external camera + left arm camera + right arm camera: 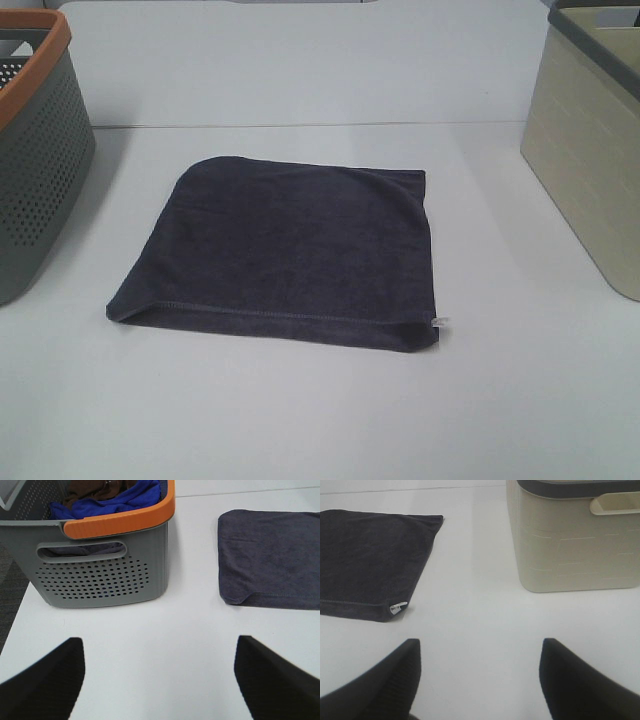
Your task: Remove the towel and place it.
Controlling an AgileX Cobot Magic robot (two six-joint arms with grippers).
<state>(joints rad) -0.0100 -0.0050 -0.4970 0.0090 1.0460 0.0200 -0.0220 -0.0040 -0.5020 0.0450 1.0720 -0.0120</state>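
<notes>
A dark grey folded towel [285,250] lies flat in the middle of the white table. It also shows in the left wrist view [270,555] and in the right wrist view [370,562], where a small white tag [397,607] sticks out at one corner. My left gripper [160,680] is open and empty above bare table, between the grey basket and the towel. My right gripper [480,680] is open and empty above bare table, between the towel and the beige bin. Neither gripper shows in the exterior high view.
A grey perforated basket with an orange rim [40,140] stands at the left; in the left wrist view [100,575] it holds blue and brown cloths [115,497]. A beige bin with a dark rim [590,140] stands at the right and shows in the right wrist view [575,540].
</notes>
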